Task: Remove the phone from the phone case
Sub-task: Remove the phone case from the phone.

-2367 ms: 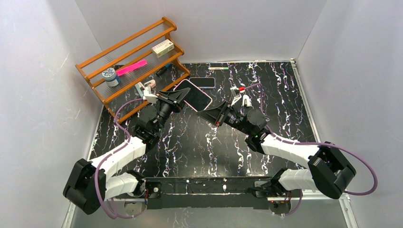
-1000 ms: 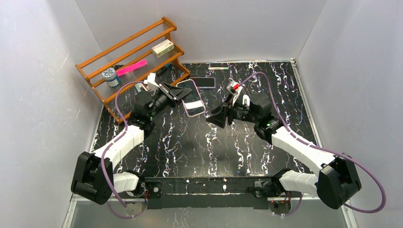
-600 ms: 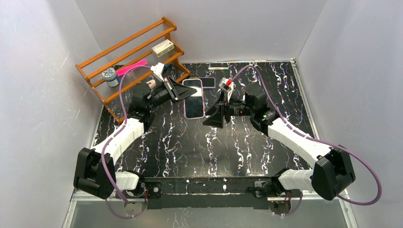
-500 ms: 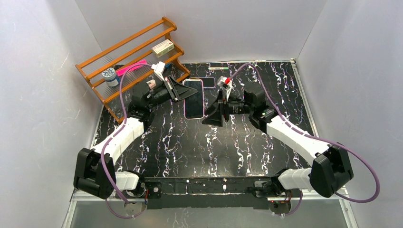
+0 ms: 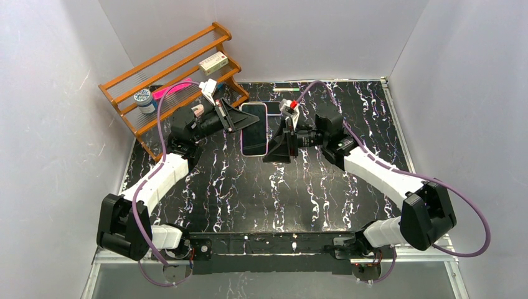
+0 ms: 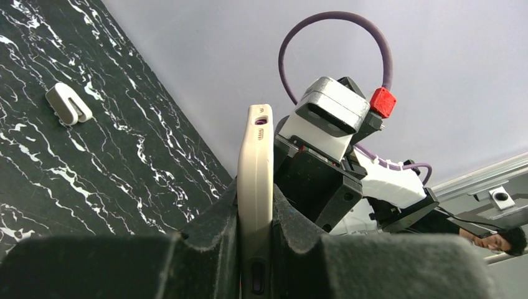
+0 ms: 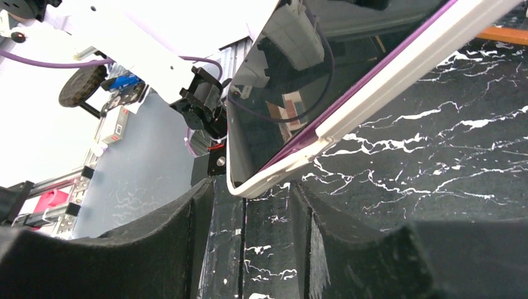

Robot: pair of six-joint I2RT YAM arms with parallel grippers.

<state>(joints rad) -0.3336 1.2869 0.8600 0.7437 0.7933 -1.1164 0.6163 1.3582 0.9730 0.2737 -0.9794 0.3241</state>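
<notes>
The phone, dark screen up, sits in a cream case with a pink rim (image 5: 254,129) and is held off the table at mid back. My left gripper (image 5: 238,119) is shut on the case's left long edge; the left wrist view shows the case edge-on (image 6: 256,174) clamped between the pads of that gripper (image 6: 255,249). My right gripper (image 5: 274,151) is open, just right of the phone's near end. In the right wrist view the screen (image 7: 292,68) and the cream case rim (image 7: 398,81) hang above the gap of that gripper (image 7: 252,212), the case corner at the gap's mouth, not touched.
A wooden rack (image 5: 168,75) with a jar, a pink item and a box stands at the back left. A second dark phone (image 5: 273,107) lies behind the held one. A green pen (image 5: 286,90) lies at the back edge. A small white clip (image 6: 68,103) lies on the table.
My left gripper has lifted the cased phone and turned it until its long side points front to back. My right gripper has turned beside the phone's near right corner.
</notes>
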